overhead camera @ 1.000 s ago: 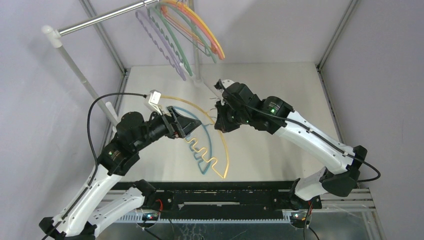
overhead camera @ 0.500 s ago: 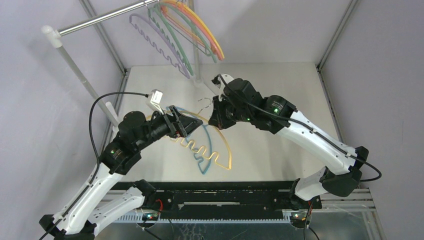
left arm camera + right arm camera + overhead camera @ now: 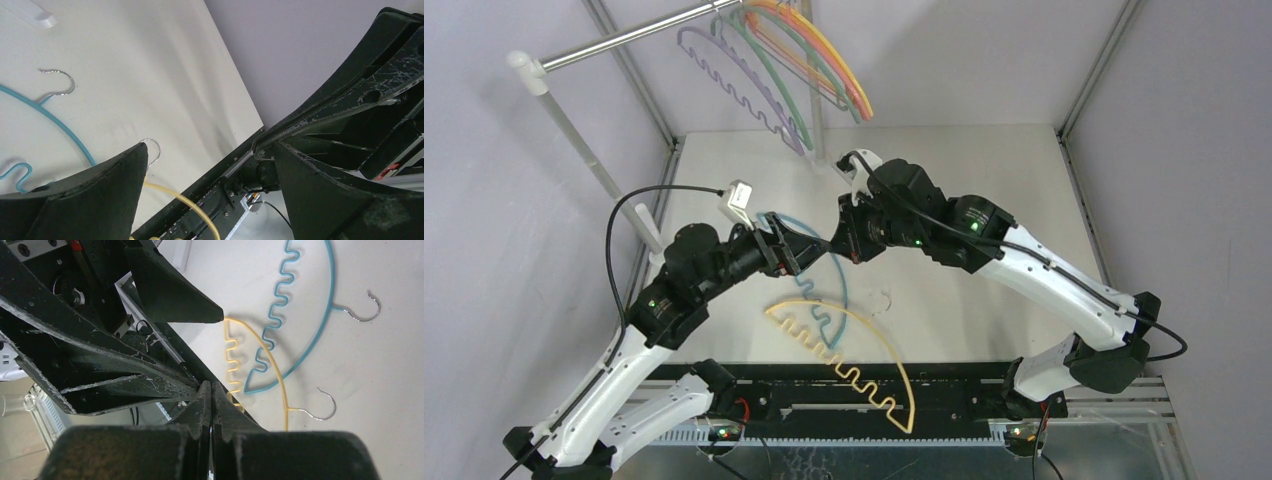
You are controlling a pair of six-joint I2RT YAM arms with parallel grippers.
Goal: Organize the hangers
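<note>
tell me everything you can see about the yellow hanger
The yellow hanger is thin and plastic-looking: a smooth arch, a wavy lower bar, a small silver wire hook. It lies flat on the white table, one end reaching past the near edge over the black rail. Its arch crosses one end of the teal hanger. Nothing holds it.

The pale table (image 3: 984,180) carries two hangers lying flat, left of its middle. The yellow hanger (image 3: 273,361) lies nearest, its right end reaching out past the table's near edge. The teal hanger (image 3: 330,285) lies just beyond it. The two hangers cross, though which one lies on top is hard to tell. A white post (image 3: 817,130) stands at the far middle.
</note>
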